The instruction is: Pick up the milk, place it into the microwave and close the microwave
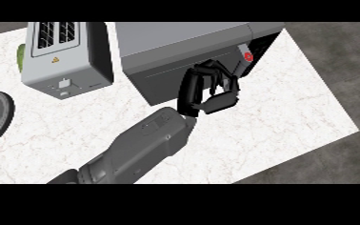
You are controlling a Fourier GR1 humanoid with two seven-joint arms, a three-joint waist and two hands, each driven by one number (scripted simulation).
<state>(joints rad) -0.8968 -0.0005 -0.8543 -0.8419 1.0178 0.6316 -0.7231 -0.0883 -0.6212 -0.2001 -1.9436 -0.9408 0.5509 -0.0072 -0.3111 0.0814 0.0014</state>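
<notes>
Left hand (pixel 190 90), black and seen at the end of its grey forearm (pixel 147 143), lay against the front of the microwave (pixel 183 38), its fingers (pixel 215 72) curled over toward the thumb with nothing visible between them. It sat on the dark door (pixel 158 78), near that door's right end and just beside the control strip with its red button (pixel 247 56). The door looked flush with the microwave's body. The milk could not be seen anywhere in the view, so its place could not be told. To the left of the microwave, close but apart from it, stood a light grey toaster (pixel 67 62) with two slots on top. A green object (pixel 21 57) showed partly behind the toaster's left side, and the rim of a dark plate (pixel 5 112) cut in at the left edge. All stood on a white marble counter (pixel 281 124).
</notes>
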